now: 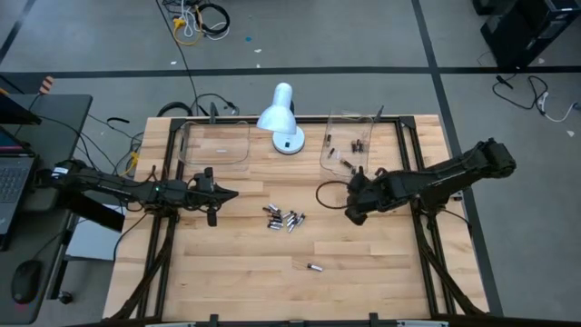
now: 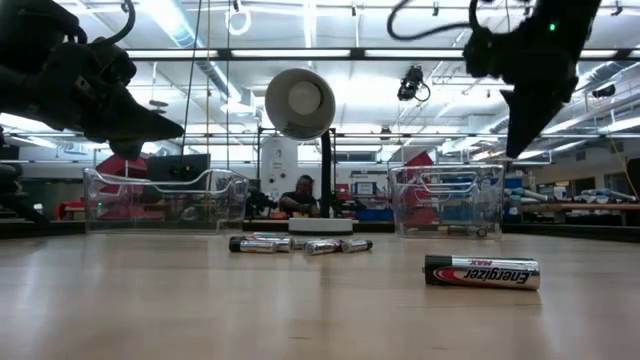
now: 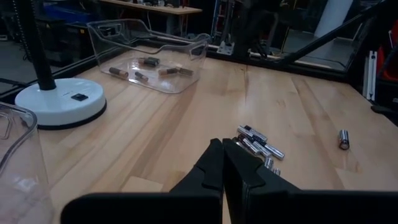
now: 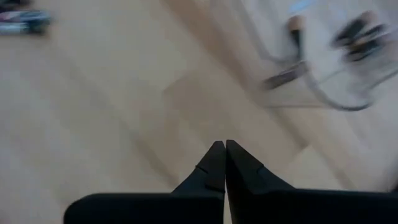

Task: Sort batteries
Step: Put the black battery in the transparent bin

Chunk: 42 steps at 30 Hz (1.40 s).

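The tabletop (image 1: 227,272) is pale planked wood with a smooth, faintly satin sheen, framed in dark matt metal. At its twelve o'clock edge stand two clear glossy plastic trays (image 1: 214,143) and a glossy white lamp (image 1: 280,118); the batteries (image 1: 283,219) at centre look metallic and shiny, and both tools are matt black

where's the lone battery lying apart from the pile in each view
High view: lone battery on bare wood, nearer the front edge than the pile.
Low view: closest thing, label readable.
Left wrist view: small cylinder seen end-on, beyond the pile.
Right wrist view: not in it.
Shared landmark: the battery pile.
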### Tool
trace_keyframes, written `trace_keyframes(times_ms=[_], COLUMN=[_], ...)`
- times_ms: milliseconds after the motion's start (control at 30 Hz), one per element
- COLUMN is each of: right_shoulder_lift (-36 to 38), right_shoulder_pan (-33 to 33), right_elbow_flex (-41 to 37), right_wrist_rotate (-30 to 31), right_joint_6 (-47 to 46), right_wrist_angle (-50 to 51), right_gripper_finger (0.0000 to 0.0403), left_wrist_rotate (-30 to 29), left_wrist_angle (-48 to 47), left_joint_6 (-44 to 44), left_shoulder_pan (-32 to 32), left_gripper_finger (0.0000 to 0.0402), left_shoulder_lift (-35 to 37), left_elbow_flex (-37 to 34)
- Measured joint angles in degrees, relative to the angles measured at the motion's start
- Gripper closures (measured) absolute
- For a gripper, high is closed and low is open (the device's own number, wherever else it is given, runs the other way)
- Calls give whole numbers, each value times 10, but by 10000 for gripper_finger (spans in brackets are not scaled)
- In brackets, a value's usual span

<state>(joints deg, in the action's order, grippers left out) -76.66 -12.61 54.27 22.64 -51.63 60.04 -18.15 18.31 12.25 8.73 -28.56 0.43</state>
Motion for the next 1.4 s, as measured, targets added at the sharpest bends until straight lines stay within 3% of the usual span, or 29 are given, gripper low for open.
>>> trace_keyframes(times_ms=[200, 267, 533, 633, 767, 900, 1400], right_shoulder_lift=[-1, -1, 8, 47, 98, 106, 84], right_shoulder_pan=[19, 33, 64, 57, 64, 68, 114], right_elbow_flex=[-6, -6, -2, 21, 24, -3, -81], right_wrist_rotate=[106, 116, 119, 114, -19, -58, 56], right_joint_6=[0, 7, 36, 56, 101, 83, 59], right_wrist_angle=[5, 10, 63, 30, -58, -52, -64], right_gripper_finger=[403, 403, 403, 403, 403, 403, 403], left_wrist_rotate=[-2, -2, -2, -2, -2, -3, -3], left_wrist_angle=[0, 0, -1, 0, 2, 2, -2], left_joint_6=[0, 0, 0, 0, -1, -3, -4], left_shoulder_pan=[0, 0, 0, 0, 0, 0, 0], left_gripper_finger=[400, 400, 400, 400, 400, 400, 400], left_shoulder_lift=[0, 0, 0, 0, 0, 0, 0], left_elbow_flex=[0, 0, 0, 0, 0, 0, 0])
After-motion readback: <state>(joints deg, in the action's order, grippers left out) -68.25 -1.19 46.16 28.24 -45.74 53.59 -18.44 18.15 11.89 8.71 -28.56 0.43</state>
